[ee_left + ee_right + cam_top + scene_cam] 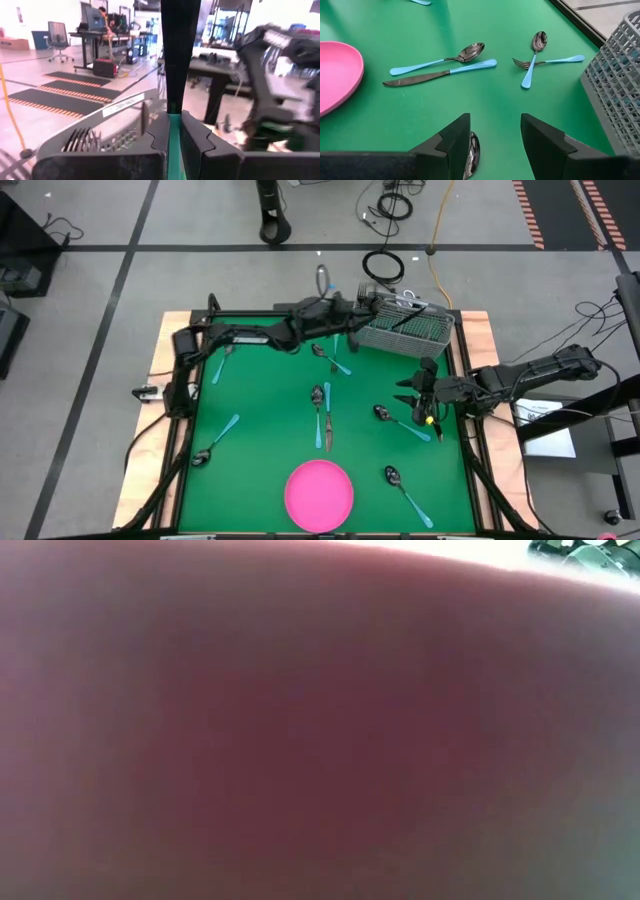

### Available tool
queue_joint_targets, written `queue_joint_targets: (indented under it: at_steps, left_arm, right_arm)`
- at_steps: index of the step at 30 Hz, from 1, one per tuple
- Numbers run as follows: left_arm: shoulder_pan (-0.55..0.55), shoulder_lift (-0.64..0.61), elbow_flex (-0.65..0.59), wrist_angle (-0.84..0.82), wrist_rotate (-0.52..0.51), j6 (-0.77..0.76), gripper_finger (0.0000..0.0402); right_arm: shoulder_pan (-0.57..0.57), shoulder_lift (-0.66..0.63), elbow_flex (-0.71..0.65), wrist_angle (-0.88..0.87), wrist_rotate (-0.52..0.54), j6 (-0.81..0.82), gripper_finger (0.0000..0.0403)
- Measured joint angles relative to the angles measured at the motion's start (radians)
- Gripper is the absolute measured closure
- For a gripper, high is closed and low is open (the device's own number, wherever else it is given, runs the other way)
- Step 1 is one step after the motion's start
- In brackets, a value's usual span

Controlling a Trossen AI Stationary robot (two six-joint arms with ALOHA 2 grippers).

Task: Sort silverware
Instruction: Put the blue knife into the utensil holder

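Grey mesh basket (405,328) sits upper right of centre in the high view, and the left gripper (352,308), clenched on a light-blue-handled utensil (172,145), hangs at its rim, likely to drop the piece in. The right gripper (412,402), at the mat's right edge, stands released over a spoon (473,152) between its fingers, apparently lining up a pick.

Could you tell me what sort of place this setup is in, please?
Most likely a robotics lab or workshop. The green-topped table stands on a bare grey floor with loose cables lying about, and the left wrist view shows a desk with a monitor, an office chair and striped floor markings.
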Motion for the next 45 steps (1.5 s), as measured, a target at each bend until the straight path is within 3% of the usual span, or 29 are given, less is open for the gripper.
queue_joint_targets:
  at_steps: [7, 13, 19, 22, 34, 45]
  left_arm:
    - [0.020, 0.161, 0.257, -0.138, -0.010, 0.050, 0.0378]
    - [0.036, 0.214, 0.325, -0.158, -0.030, 0.055, 0.0378]
    - [0.034, 0.214, 0.325, -0.201, -0.087, 0.058, 0.0378]
    - [0.031, 0.214, 0.325, -0.199, -0.090, 0.049, 0.0378]
    - [0.017, 0.284, 0.325, -0.194, -0.137, 0.028, 0.0378]
    - [-0.007, 0.288, 0.350, -0.334, -0.138, 0.029, 0.0375]
  right_arm:
    - [0.000, -0.002, 0.000, -0.002, 0.039, -0.007, 0.0238]
    - [0.000, -0.034, 0.029, 0.055, 0.233, -0.012, 0.0238]
    - [0.000, -0.072, 0.035, 0.056, 0.534, -0.007, 0.0238]
    - [0.000, -0.072, 0.035, 0.050, 0.605, 0.004, 0.0238]
    - [0.000, -0.072, 0.036, 0.001, 0.604, 0.049, 0.0238]
    - [0.000, -0.072, 0.036, -0.034, 0.599, 0.052, 0.0238]
